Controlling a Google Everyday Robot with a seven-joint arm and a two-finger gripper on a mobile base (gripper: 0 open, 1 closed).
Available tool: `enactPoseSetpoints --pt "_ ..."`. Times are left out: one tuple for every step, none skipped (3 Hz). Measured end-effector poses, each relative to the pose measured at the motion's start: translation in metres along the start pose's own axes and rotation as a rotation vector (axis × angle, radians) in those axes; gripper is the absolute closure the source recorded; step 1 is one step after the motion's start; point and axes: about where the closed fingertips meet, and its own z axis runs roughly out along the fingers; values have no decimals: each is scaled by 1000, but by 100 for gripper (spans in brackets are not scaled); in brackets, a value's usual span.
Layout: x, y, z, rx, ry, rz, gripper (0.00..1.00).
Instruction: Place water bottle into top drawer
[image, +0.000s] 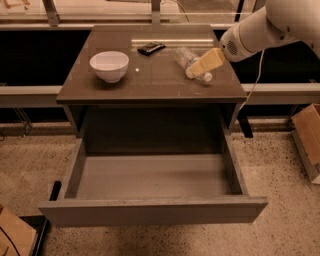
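Note:
The water bottle (183, 55) lies on its side on the right part of the cabinet top (150, 82), with its white cap (207, 77) pointing toward the front right. My gripper (201, 66), with pale yellow pads, comes in from the right on the white arm. It sits over the middle of the bottle and covers part of it. The top drawer (150, 211) is pulled wide open below the cabinet top, and its pale grey inside holds nothing.
A white bowl (109, 65) stands on the left of the cabinet top. A small black flat object (151, 48) lies at the back middle. Cardboard boxes stand on the floor at the right (307, 135) and at the lower left (14, 235). A rail runs behind the cabinet.

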Motion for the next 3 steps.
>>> enactPoseSetpoints --pt "-2 -21 40 -5 -44 104 0" --pt "-1 -35 79 -29 -66 163 0" --pt "4 -47 113 -48 -71 209 0"
